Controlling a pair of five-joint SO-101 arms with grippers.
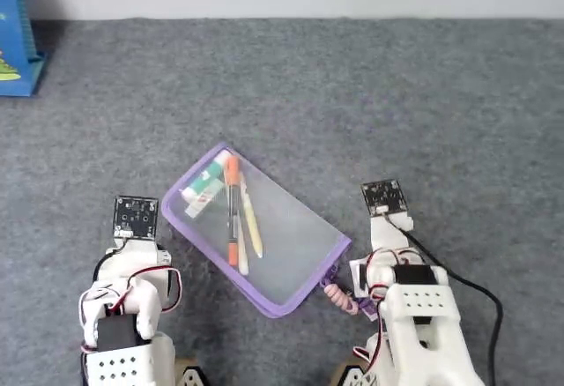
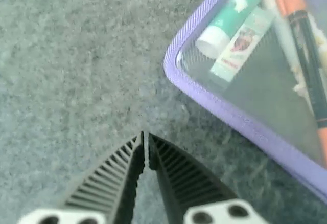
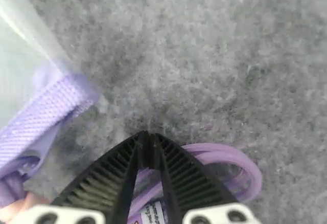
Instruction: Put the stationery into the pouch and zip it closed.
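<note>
While the pouch (image 1: 295, 245) lay slantwise on the grey worktop (image 1: 397, 95) between your two arms, it held a green glue stick (image 1: 201, 177), an orange pen (image 1: 232, 210) and a pale yellow pen (image 1: 251, 218). Your left gripper (image 2: 144, 137) was closed on nothing, low over the felt just left of the pouch's purple edge. Your right gripper (image 3: 148, 136) was closed too, at the pouch's near right corner, above a purple loop (image 3: 240, 165). A blue box (image 1: 16, 33) stood far left.
</note>
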